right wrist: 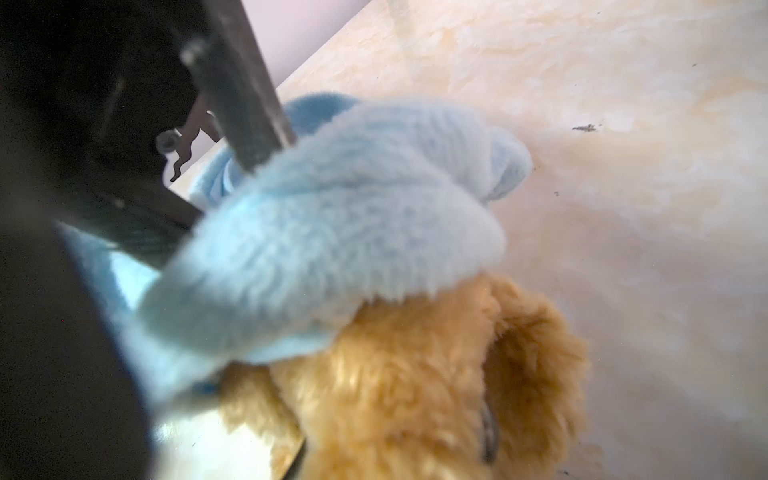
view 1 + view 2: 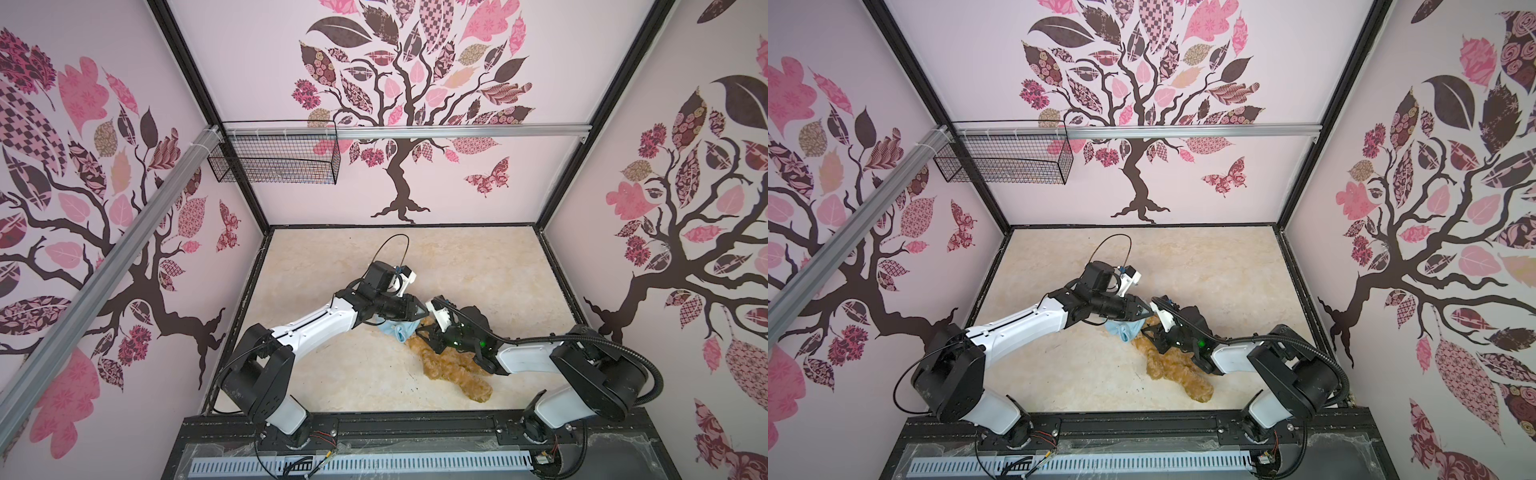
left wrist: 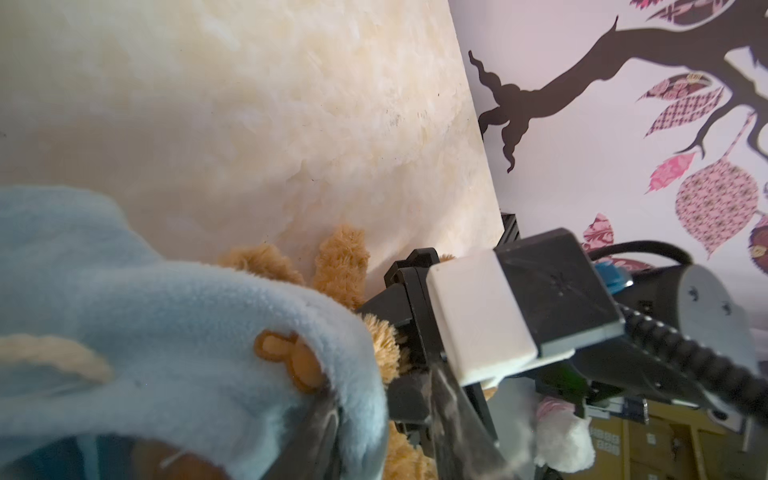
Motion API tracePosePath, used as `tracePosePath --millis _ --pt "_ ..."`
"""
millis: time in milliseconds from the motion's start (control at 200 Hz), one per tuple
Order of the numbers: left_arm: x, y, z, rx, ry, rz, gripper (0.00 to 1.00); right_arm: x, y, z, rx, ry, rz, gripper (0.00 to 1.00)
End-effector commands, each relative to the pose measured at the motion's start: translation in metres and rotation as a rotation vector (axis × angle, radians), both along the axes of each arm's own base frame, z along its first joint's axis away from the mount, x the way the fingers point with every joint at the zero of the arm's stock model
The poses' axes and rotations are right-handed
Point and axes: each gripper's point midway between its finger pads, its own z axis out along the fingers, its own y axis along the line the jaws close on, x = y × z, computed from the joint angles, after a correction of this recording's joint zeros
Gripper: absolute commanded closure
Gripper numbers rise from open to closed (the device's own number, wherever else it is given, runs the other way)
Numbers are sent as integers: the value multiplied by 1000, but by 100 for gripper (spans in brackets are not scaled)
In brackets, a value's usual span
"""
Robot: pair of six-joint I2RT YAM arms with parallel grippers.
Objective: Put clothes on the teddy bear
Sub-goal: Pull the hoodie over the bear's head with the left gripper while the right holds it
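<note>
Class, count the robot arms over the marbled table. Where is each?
2. The left black-and-white robot arm reaches in from the left, the right arm from the right; both meet over the golden-brown plush teddy bear and light blue fleece hoodie mid-table. None seems hidden.

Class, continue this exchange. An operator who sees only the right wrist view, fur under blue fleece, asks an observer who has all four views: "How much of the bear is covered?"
Observer: Little. In both top views the hoodie is bunched at one end of the bear; the rest lies bare on the table.
Operator: Where is the left gripper?
Observer: The left gripper is at the hoodie; its wrist view shows its fingers apart, with fleece draped over one.
Operator: Any marking on the hoodie?
Observer: Yes, the left wrist view shows an orange patch on the fleece.
</note>
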Motion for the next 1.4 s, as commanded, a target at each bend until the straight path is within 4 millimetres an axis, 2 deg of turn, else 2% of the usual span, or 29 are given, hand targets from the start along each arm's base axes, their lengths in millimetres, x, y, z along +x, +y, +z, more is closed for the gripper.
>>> tracePosePath --millis 0,235,320,435,535,655,740,920,1040,1125,1240,1390 --pt "-6 2 21 -23 -61 -31 51 2 2 23 52 -86 -3 84" --pt "-7 13 43 -24 -121 -5 29 0 1 23 51 -104 10 84" --pt "-6 21 48 -22 -129 11 28 0 1 24 54 -111 10 85" --pt "-3 43 50 -8 -120 72 28 -1 1 24 49 -117 21 85" --pt "2 74 44 22 -82 169 33 -2 0 23 46 -116 27 85" --pt "-1 113 19 144 -47 272 39 -1 1 16 3 -101 38 85" --pt "-6 123 -2 208 -6 293 45 -2 -1 14 -11 -97 37 85" --pt "-11 114 -30 204 104 254 61 -4 -2 13 -10 -90 37 85" --pt "-12 115 -48 238 129 245 69 -4 -2 16 -5 -95 37 85" --pt "-10 113 -55 238 135 234 69 -4 -1 16 -8 -97 41 85" --pt "-9 98 -60 173 170 192 68 -5 0 17 -8 -101 54 85" --pt "-3 77 -55 83 196 151 63 -6 0 18 -15 -112 63 85"
